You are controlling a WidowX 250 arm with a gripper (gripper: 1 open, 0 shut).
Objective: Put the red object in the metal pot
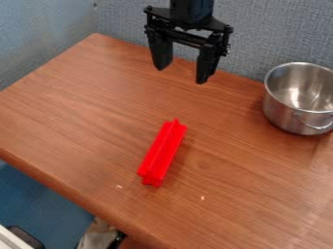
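The red object [163, 151] is a bright red bar lying flat on the wooden table, angled from lower left to upper right. The metal pot [301, 96] stands upright at the table's right edge, shiny and without a lid; nothing shows inside it. My gripper [184, 68] hangs above the back of the table, pointing down, with its black fingers [205, 66] spread apart and nothing between them. It is up and behind the red bar and to the left of the pot, touching neither.
The brown wooden table [78, 107] has its front edge running diagonally at lower left, with a drop to the floor beyond. A grey-blue wall stands behind the table.
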